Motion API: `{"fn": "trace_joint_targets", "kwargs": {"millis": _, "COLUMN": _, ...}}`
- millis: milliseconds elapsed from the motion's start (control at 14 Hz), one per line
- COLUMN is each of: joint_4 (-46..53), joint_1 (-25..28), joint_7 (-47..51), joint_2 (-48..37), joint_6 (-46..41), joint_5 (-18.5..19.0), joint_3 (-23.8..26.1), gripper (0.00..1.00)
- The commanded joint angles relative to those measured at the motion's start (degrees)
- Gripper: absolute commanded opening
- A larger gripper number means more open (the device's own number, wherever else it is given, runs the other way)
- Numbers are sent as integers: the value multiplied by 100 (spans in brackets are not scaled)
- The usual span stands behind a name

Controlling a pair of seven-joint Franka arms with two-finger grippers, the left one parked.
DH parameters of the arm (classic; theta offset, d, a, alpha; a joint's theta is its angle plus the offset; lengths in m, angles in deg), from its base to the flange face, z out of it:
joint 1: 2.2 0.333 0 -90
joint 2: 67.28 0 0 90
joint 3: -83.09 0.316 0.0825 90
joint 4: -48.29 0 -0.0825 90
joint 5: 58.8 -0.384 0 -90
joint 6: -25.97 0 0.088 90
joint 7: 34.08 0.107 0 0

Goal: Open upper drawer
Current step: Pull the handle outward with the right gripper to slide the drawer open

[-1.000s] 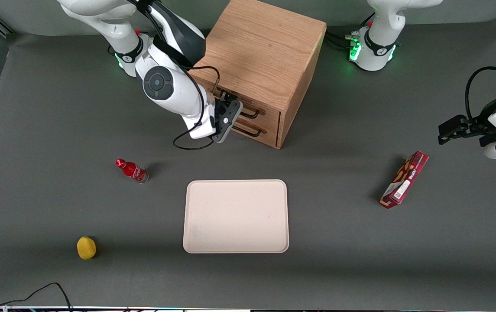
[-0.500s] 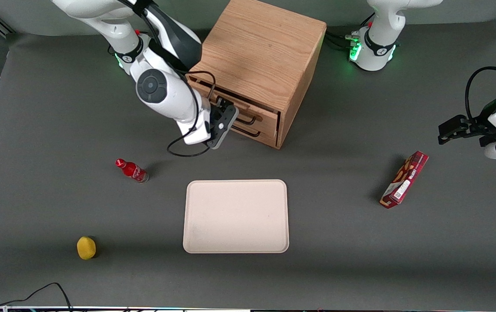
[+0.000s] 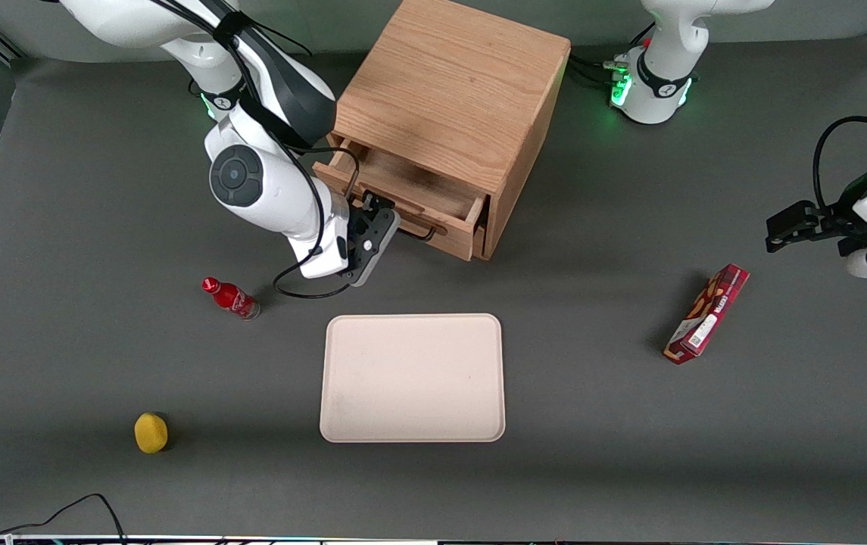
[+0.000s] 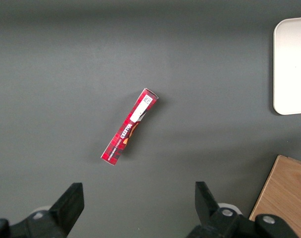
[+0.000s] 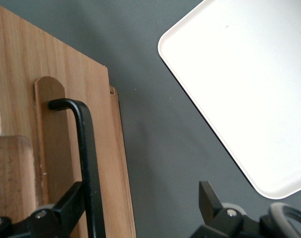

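The light oak cabinet (image 3: 456, 83) stands at the back of the table. Its upper drawer (image 3: 403, 189) is pulled partway out toward the front camera, and its wooden inside shows. The black wire handle (image 3: 419, 232) is on the drawer's front panel. My right gripper (image 3: 386, 219) is in front of the drawer, at the handle. In the right wrist view the gripper (image 5: 140, 198) is open. One finger (image 5: 71, 201) sits hooked against the handle (image 5: 88, 163), and the other finger (image 5: 207, 196) stands apart over the grey table. The lower drawer is mostly hidden under the upper one.
A beige tray (image 3: 412, 377) lies nearer the front camera than the cabinet; it also shows in the right wrist view (image 5: 249, 84). A red bottle (image 3: 230, 297) and a yellow ball (image 3: 151, 432) lie toward the working arm's end. A red box (image 3: 707, 312) lies toward the parked arm's end.
The upper drawer has slid out of the cabinet toward the front camera. My gripper and arm moved the same way with the handle.
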Motion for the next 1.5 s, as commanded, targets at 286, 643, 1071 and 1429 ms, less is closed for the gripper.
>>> {"fn": "trace_joint_targets", "kwargs": {"millis": 286, "joint_4": 341, "joint_1": 20, "joint_7": -394, "joint_2": 299, "joint_6": -126, "joint_5": 131, "joint_3": -230, "gripper": 100}}
{"fn": "trace_joint_targets", "kwargs": {"millis": 643, "joint_4": 744, "joint_1": 82, "joint_7": -447, "joint_2": 535, "joint_6": -345, "joint_5": 367, "joint_3": -379, "gripper": 100}}
{"fn": "trace_joint_targets", "kwargs": {"millis": 1071, "joint_4": 1412, "joint_1": 20, "joint_7": -482, "joint_2": 1028, "joint_6": -714, "joint_5": 764, "joint_3": -388, "gripper": 100}}
{"fn": "trace_joint_targets", "kwargs": {"millis": 1429, "joint_4": 1676, "joint_1": 20, "joint_7": -746, "joint_2": 1142, "joint_6": -899, "joint_5": 808, "joint_3": -634, "gripper": 100}}
